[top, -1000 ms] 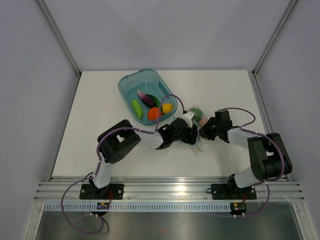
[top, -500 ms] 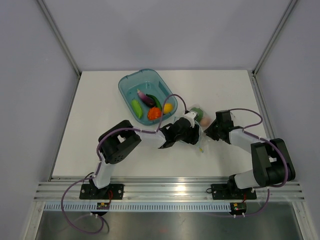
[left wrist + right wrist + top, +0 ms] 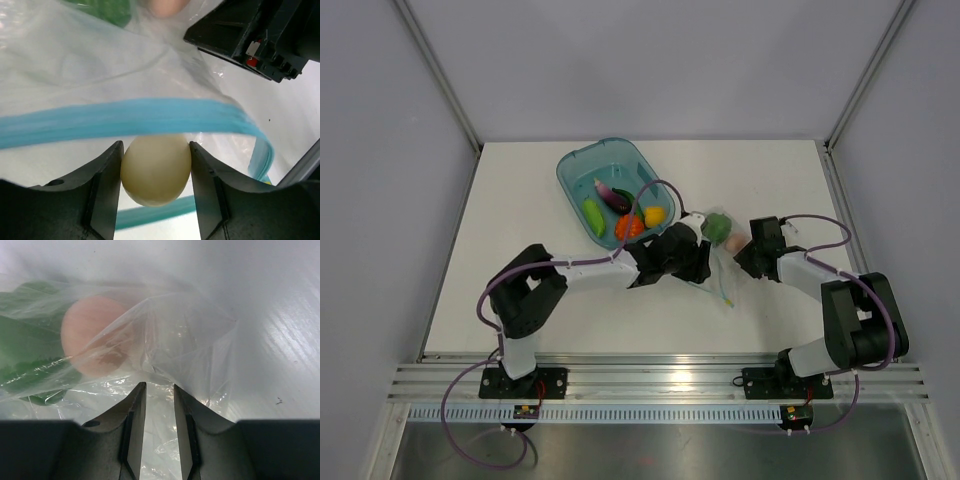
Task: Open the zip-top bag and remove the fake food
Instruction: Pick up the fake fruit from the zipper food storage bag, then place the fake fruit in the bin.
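Our top view looks down from above and behind the arm bases [image 3: 520, 382], taking in the whole table [image 3: 520, 200], with the near edge at the bottom. Our left wrist view sits very close. It looks right past the left fingers [image 3: 97, 192] and the whitish piece [image 3: 156, 169] clamped between them, into the zip-top bag [image 3: 75, 70], with the right arm [image 3: 260, 35] beyond. Our right wrist view looks left along the right fingers [image 3: 131, 432], equally near. All three views share the bag, which lies right of the table's middle.
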